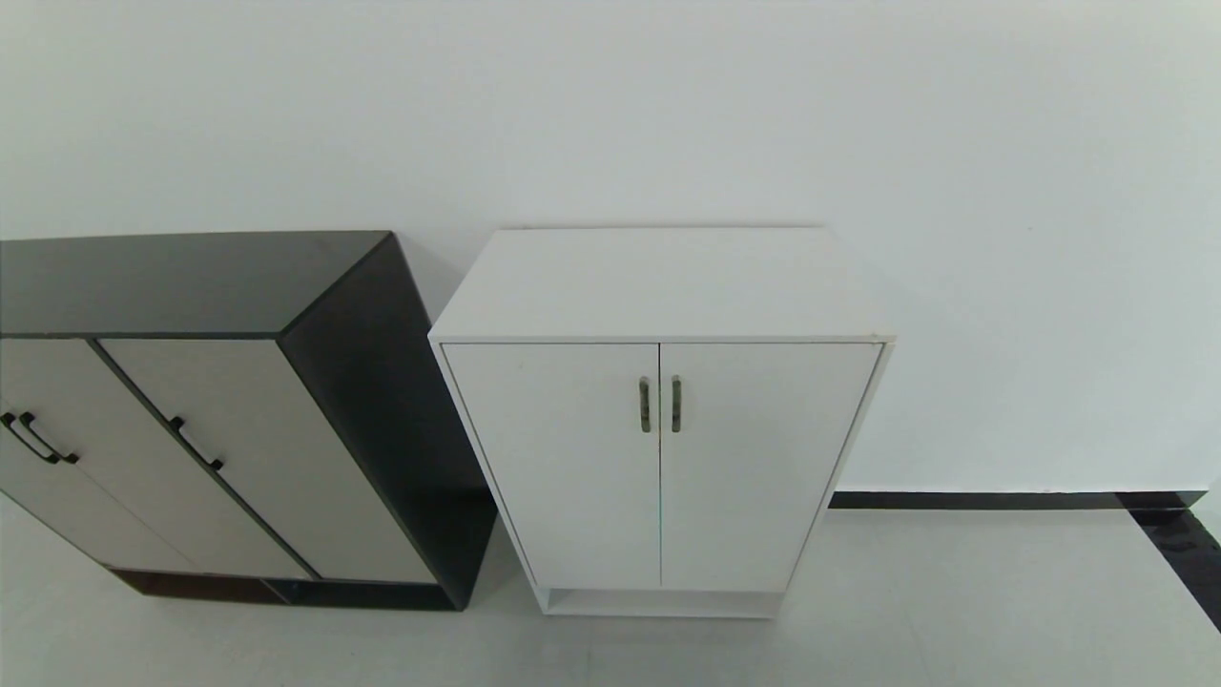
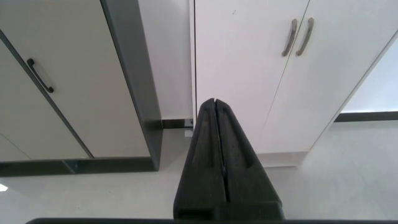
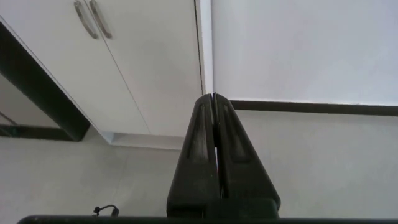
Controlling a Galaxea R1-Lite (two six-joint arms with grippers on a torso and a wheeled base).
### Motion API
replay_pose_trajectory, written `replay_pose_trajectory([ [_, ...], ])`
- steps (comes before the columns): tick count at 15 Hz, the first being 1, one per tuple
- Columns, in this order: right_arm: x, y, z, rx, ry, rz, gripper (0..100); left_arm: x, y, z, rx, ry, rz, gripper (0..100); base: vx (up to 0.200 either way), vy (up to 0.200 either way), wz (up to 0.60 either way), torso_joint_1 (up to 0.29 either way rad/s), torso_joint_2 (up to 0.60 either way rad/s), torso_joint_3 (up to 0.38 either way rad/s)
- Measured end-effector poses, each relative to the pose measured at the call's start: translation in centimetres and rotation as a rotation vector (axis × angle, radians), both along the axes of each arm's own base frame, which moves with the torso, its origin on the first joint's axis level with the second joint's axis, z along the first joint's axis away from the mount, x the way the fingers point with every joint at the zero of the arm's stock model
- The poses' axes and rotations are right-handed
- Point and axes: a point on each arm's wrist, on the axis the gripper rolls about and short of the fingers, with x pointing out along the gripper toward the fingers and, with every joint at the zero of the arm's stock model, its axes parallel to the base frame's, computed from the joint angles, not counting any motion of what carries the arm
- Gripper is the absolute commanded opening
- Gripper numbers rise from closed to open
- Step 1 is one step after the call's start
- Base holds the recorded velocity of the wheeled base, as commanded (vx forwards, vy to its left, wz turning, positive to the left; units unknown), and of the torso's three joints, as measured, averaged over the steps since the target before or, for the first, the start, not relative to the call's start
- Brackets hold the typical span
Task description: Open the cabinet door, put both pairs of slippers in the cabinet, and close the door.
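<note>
Nearest first: left gripper (image 2: 214, 106) has its two black fingers pressed flat together with nothing between them, and it hangs low over the grey floor (image 1: 954, 601), facing the gap between the two cabinets and well short of both. Right gripper (image 3: 215, 99) is the same, fingers together and empty, low over the floor off the white cabinet's right front corner. Next out is the white cabinet (image 1: 658, 286), the task's thing. It stands upright against the wall, centred ahead, with the left door (image 1: 558, 468) and right door (image 1: 754, 458) both flush shut. The two vertical metal handles, (image 1: 645, 405) and (image 1: 676, 404), sit side by side at the centre seam, and neither gripper is touching them. There is an open toe-space slot (image 1: 663, 602) under the doors, and I can make out nothing in it. Just beside it on the left is a dark cabinet (image 1: 382, 410) with beige doors and black handles, also shut. Behind both are a plain white wall (image 1: 668, 114) and a black skirting strip (image 1: 973, 500) running off to the right. On progress, my read is that we are at one end of the job, either before the door-open step or after the close. With the doors shut I cannot tell if any slippers are inside. The grippers are empty and nowhere near a handle, so if this is the start, everything is left to do: open, load two pairs, close.
</note>
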Motion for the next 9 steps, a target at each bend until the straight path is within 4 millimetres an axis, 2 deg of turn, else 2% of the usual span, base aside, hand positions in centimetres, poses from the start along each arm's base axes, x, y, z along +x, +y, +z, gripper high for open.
replay_pose_trajectory([
  [4,-0.17,0.28,-0.03,-0.027,-0.016,-0.139,0,0.0,0.0,0.0,-0.001,0.0,0.002,0,0.0,0.0,0.0,0.0,0.0,0.0],
  [9,-0.65,0.34,-0.14,-0.013,-0.081,-0.076,0,0.0,0.0,0.0,-0.002,0.0,0.002,0,0.0,0.0,0.0,0.0,0.0,0.0],
])
